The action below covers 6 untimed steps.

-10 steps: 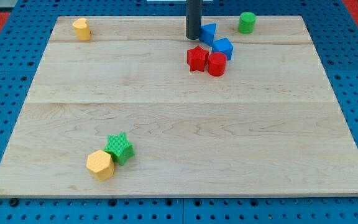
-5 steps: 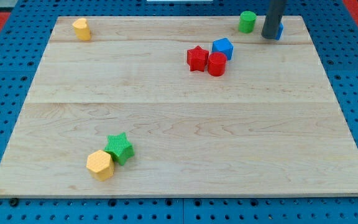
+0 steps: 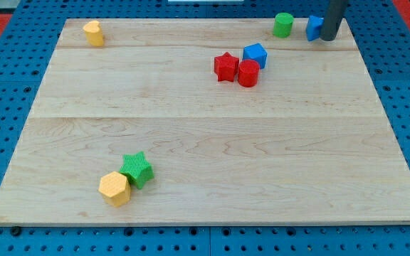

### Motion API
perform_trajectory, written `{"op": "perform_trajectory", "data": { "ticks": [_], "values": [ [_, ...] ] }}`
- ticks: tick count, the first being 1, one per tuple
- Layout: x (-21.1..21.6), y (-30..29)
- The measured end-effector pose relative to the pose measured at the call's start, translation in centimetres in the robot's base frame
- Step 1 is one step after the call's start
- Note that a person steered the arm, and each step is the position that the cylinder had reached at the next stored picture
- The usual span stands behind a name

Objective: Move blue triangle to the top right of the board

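- Wooden board [image 3: 205, 142] sits on blue pegboard.
- Blue triangle [image 3: 313, 28] is already up in the top right corner, near the green cylinder [image 3: 282, 25].
- No gripper — my tip [image 3: 328, 38] touches the triangle's right side.
- Risk: any leftward nudge shoves it back out.

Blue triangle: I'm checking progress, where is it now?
The blue triangle sits at the board's top right, between the green cylinder and my tip.

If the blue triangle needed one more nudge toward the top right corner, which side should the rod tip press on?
Press its left face, coming from the view's left. The blue triangle sits at the board's top right, with my tip against its right side, partly hiding it; the green cylinder stands apart on its left.
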<state>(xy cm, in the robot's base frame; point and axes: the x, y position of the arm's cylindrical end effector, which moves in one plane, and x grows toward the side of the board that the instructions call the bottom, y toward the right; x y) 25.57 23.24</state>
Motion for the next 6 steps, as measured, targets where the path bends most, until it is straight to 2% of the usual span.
{"op": "perform_trajectory", "data": {
  "ticks": [1, 2, 5, 6],
  "values": [
    [1.7, -4.6],
    [0.4, -7.1],
    [-5.3, -4.4],
    [-5.4, -8.5]
  ]
}}
